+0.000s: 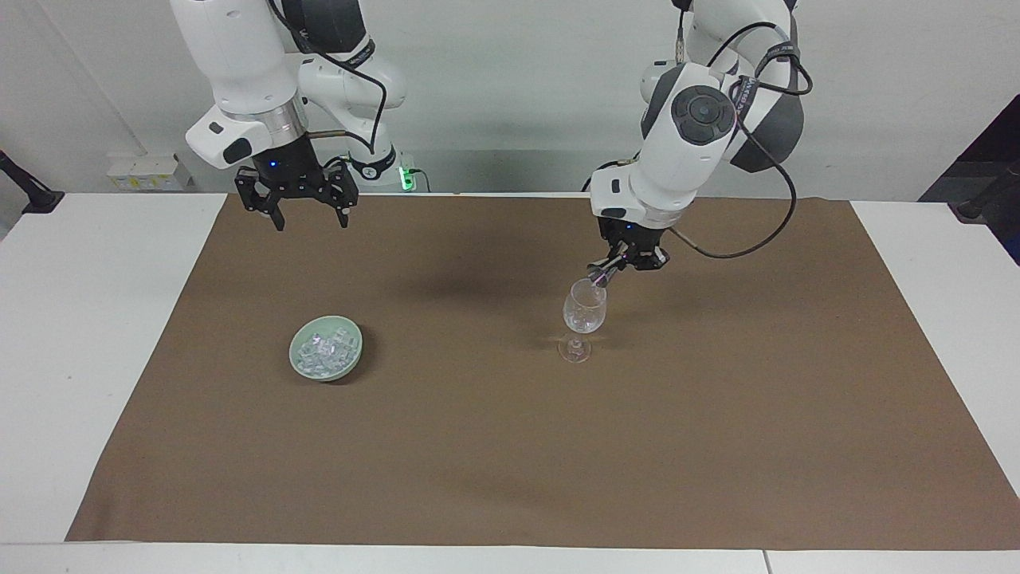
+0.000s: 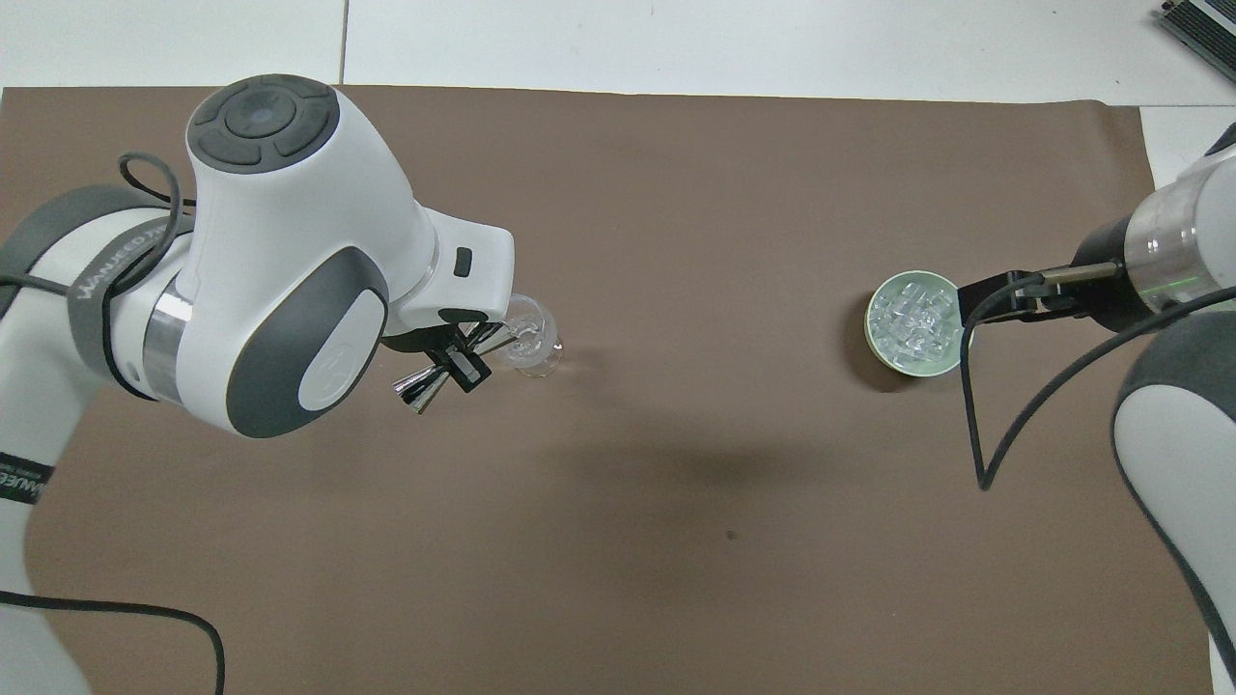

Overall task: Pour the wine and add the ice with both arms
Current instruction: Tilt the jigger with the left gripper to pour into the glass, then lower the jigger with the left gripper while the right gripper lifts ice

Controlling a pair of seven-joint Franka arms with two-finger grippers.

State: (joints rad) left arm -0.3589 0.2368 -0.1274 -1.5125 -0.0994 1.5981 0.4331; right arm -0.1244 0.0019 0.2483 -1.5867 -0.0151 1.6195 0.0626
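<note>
While the right gripper (image 1: 303,211) waits open and empty above the brown mat (image 1: 510,446) near the robots, the left gripper (image 1: 617,267), clamped on a tilted metal measuring cup (image 2: 449,359), hangs over the wine glass (image 1: 584,315). Beside the glass, toward the right arm's end, ice (image 1: 323,349) fills a green bowl (image 1: 351,360).

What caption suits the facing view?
Left claw tips a metal measuring cup over the wine glass; right claw waits open.

Hidden and cut-off parts

Overhead, the left arm (image 2: 280,290) covers part of the glass (image 2: 533,340); the right arm (image 2: 1173,319) runs off the edge. Any liquid in the glass is too faint to tell.
</note>
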